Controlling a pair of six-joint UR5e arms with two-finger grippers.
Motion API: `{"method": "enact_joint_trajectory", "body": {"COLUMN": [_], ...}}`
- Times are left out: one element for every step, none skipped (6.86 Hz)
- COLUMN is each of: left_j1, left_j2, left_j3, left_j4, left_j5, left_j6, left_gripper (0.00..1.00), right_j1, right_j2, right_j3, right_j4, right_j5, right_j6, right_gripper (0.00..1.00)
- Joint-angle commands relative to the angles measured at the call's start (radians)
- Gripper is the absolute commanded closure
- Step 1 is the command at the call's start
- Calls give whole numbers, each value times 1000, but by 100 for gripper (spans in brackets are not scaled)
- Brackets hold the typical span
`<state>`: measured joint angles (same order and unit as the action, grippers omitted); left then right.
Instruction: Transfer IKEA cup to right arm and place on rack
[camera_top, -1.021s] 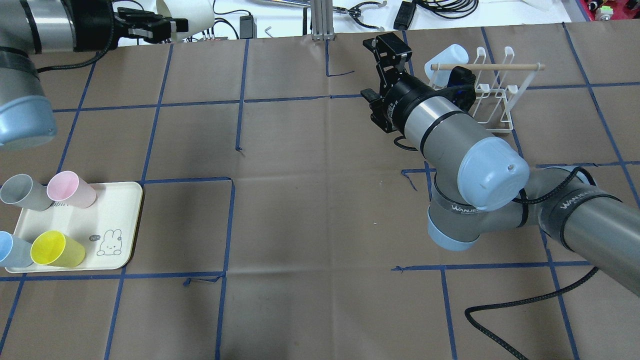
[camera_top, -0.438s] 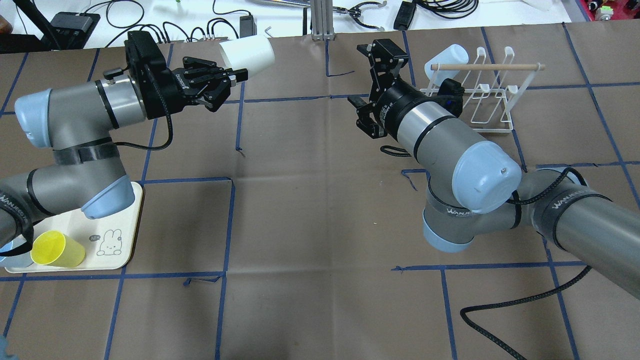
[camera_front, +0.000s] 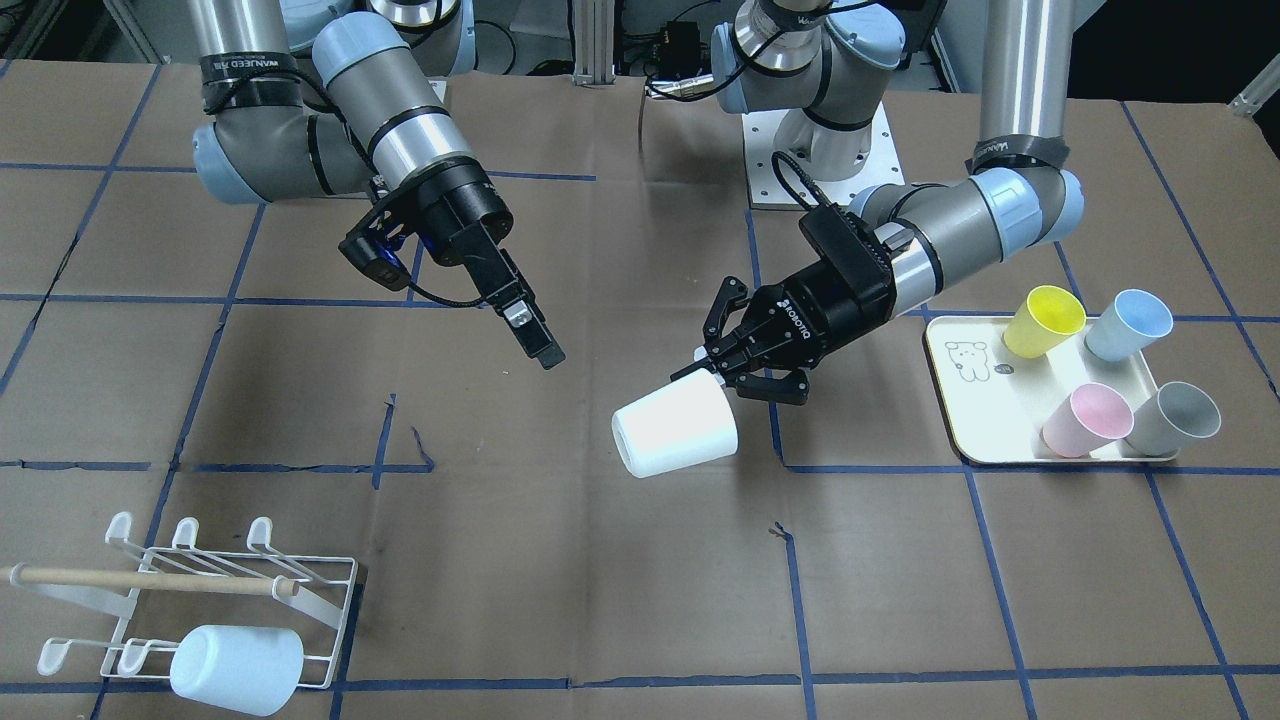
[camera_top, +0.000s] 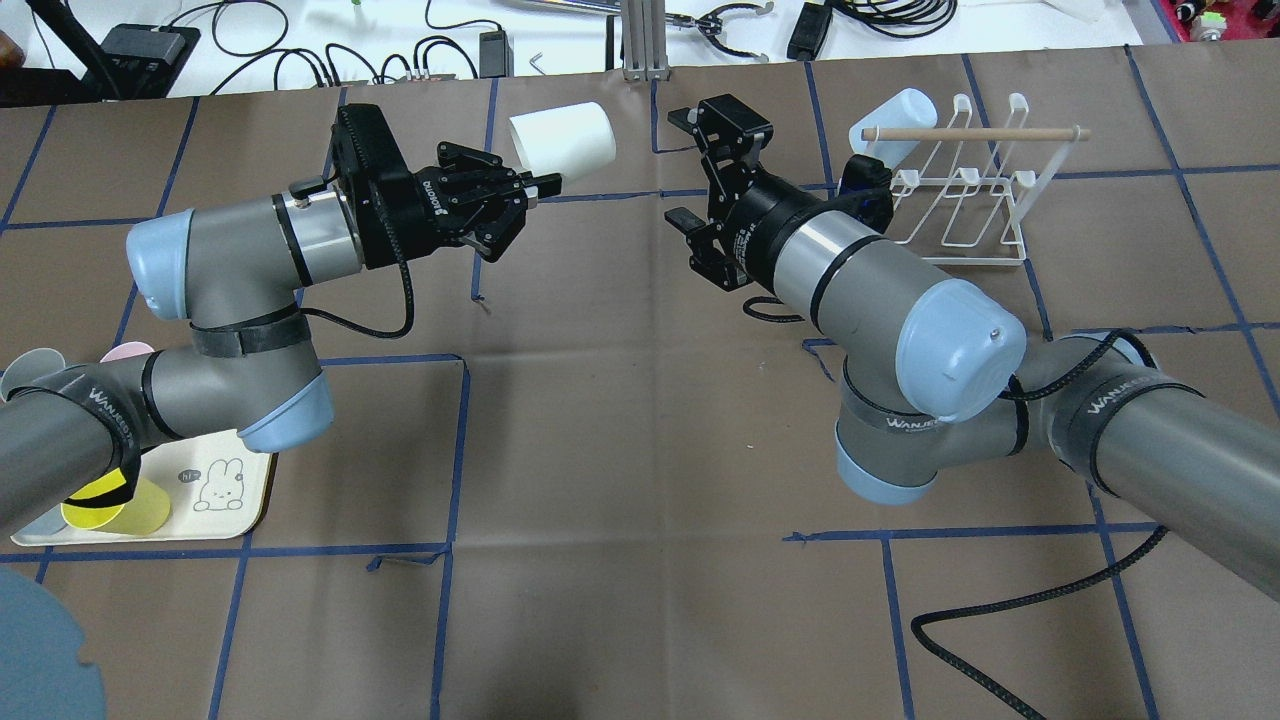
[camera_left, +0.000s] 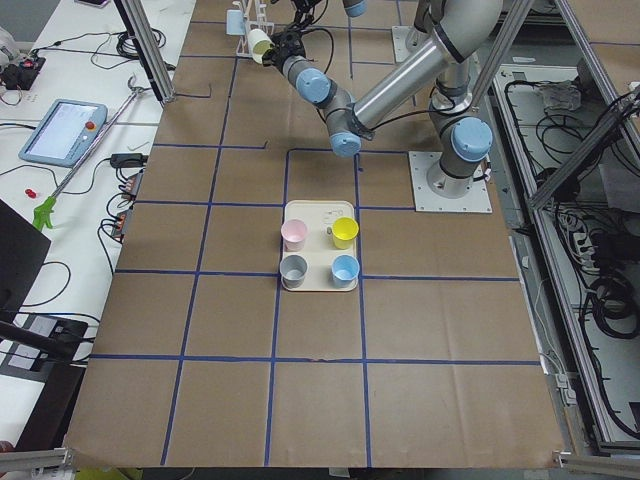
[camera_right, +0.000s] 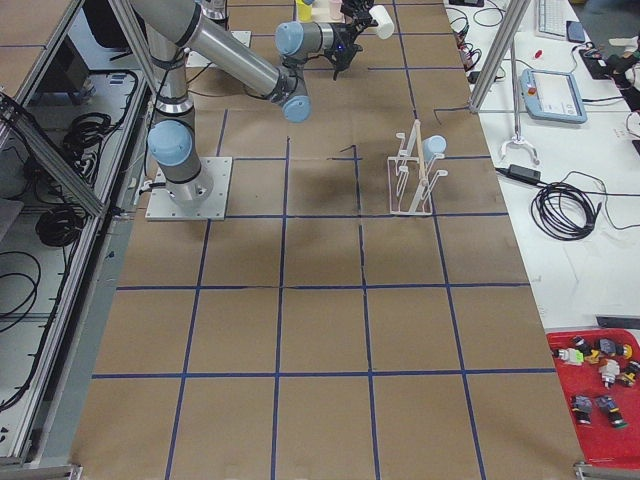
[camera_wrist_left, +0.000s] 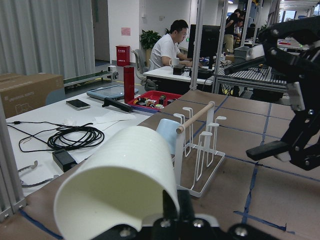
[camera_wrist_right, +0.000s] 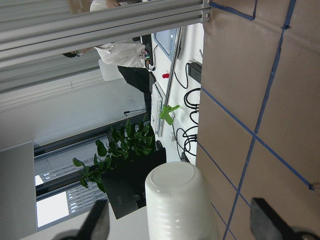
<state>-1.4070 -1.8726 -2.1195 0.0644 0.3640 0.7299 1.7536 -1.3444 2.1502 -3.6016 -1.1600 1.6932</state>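
L gripper (camera_top: 538, 186): jaws clamped on the rim of the white cup (camera_top: 562, 141), upper centre of overhead view, held clear of the table (camera_top: 620, 430). Cup's long axis approx. level, closed base pointing at R gripper (camera_top: 686, 166), mouth at the L jaws. R jaws wide apart, nothing in them, facing the base w/ a gap between. L arm (camera_top: 240, 250) comes in from lower left, bent at elbow. R arm (camera_top: 880, 290) comes in from lower right, wrist angled up-left. Rack (camera_top: 965, 205) upper right, pale blue cup (camera_top: 893, 112) on it.
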Motion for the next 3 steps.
{"method": "enact_joint_trajectory", "body": {"left_j1": [-7, -7, -6], "left_j2": [-3, -6, -7], "left_j3": [-37, -37, -37], "left_j4": [55, 60, 58], "left_j5": [0, 0, 0], "left_j6": [-4, -4, -4], "left_gripper": [100, 99, 99], "right_j1": [9, 18, 45], "right_j2": [31, 48, 79], "right_j3": [-1, -25, -53], "right_j4": [1, 1, 1], "right_j5": [3, 2, -1], "right_j6": [-29, -29, -27], "right_gripper": [1, 1, 1]}}
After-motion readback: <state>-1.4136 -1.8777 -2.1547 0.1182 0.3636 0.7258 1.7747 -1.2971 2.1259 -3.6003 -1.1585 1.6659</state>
